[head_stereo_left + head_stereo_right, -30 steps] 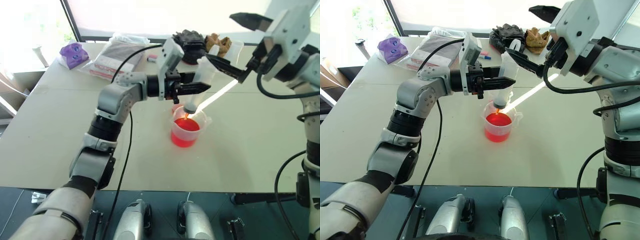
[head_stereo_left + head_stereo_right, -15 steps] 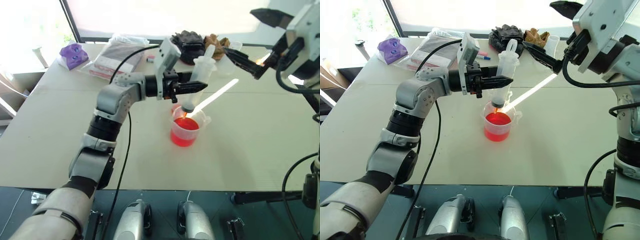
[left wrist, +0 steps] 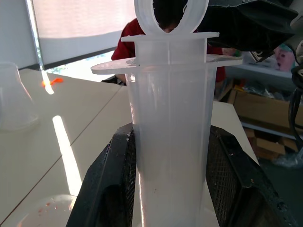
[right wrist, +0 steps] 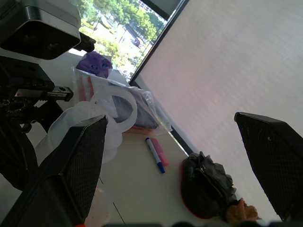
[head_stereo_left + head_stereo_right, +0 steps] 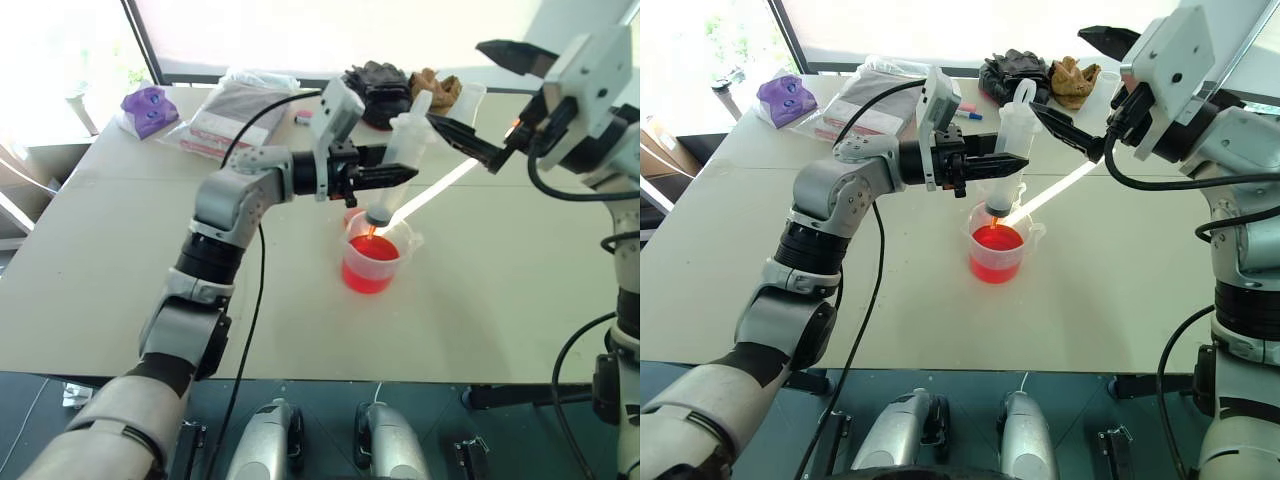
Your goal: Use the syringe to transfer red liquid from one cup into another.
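Left hand clamped tight on the barrel of the syringe, fingers pressing it from both sides. Syringe held nearly upright over the middle of the surface, plunger ring at 12 o'clock, orange tip at 6 o'clock just above the red liquid. Plunger pushed fully in, barrel looking empty in the left wrist view. Red liquid filling roughly the lower half of the one cup, a clear handled beaker standing directly under the syringe tip.

Right hand spread wide, holding nothing. Lower finger pointing toward the plunger ring from 3 o'clock, just beside it; contact impossible to judge. Upper finger well above and apart.

Smaller clear cup standing at about 1 o'clock from the beaker, near the far edge of the surface. Dark gloves and a tan crumpled item bunched at 12 o'clock along the far edge. Blue marker and pink marker lying side by side just beside the gloves. Clear plastic bag with printed packets at 10 o'clock, purple bundle farther out toward 10 o'clock. Person in a red top beyond the surface in the left wrist view.
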Motion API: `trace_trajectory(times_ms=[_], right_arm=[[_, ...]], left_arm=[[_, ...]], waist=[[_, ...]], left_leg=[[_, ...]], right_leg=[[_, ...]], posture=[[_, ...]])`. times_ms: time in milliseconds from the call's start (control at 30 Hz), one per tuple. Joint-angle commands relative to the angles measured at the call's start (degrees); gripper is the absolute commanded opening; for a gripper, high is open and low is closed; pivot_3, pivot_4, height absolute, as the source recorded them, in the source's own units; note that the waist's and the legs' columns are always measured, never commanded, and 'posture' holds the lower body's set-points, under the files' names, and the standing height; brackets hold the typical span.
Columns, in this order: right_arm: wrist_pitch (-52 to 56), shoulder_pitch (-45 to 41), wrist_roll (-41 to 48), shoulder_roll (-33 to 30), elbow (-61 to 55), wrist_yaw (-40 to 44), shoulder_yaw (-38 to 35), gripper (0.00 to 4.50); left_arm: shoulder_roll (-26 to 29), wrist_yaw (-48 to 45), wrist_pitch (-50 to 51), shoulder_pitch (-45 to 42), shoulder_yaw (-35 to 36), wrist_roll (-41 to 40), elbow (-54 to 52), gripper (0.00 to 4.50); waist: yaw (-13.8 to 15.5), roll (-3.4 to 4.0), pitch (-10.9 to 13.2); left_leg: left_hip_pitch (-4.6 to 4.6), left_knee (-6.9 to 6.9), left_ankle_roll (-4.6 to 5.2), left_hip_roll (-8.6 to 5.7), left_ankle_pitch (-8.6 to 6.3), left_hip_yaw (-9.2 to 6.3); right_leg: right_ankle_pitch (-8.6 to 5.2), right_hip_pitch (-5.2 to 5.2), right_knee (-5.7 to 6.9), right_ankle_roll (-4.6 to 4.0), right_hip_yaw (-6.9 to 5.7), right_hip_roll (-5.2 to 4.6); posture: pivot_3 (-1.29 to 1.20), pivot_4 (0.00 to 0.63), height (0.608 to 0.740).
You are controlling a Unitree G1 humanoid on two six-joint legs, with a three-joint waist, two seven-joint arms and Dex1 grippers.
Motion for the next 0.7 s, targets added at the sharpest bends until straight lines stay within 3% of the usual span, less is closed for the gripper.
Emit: trace_trajectory(times_ms=[33, 700], right_arm=[[-2.2, -1.0, -1.2, 0.8, 0.4, 0.1, 0.9, 4.50], [-0.8, 2.8, -2.6, 3.7, -4.0, -0.6, 3.7, 4.50]], left_arm=[[-0.2, -1.6, -0.6, 0.6, -1.1, 0.0, -4.0, 1.55], [-0.9, -3.5, -6.3, 6.4, -6.2, 6.1, -3.4, 1.55]], waist=[[0.0, 0.00, 0.0], [0.0, 0.00, 0.0]], left_leg=[[0.00, 0.00, 0.00, 0.00, 0.00, 0.00], [0.00, 0.00, 0.00, 0.00, 0.00, -0.01]], right_leg=[[0.00, 0.00, 0.00, 0.00, 0.00, 0.00], [0.00, -0.01, 0.00, -0.01, 0.00, -0.01]], posture=[[0.00, 0.150, 0.740], [0.00, 0.150, 0.740]])
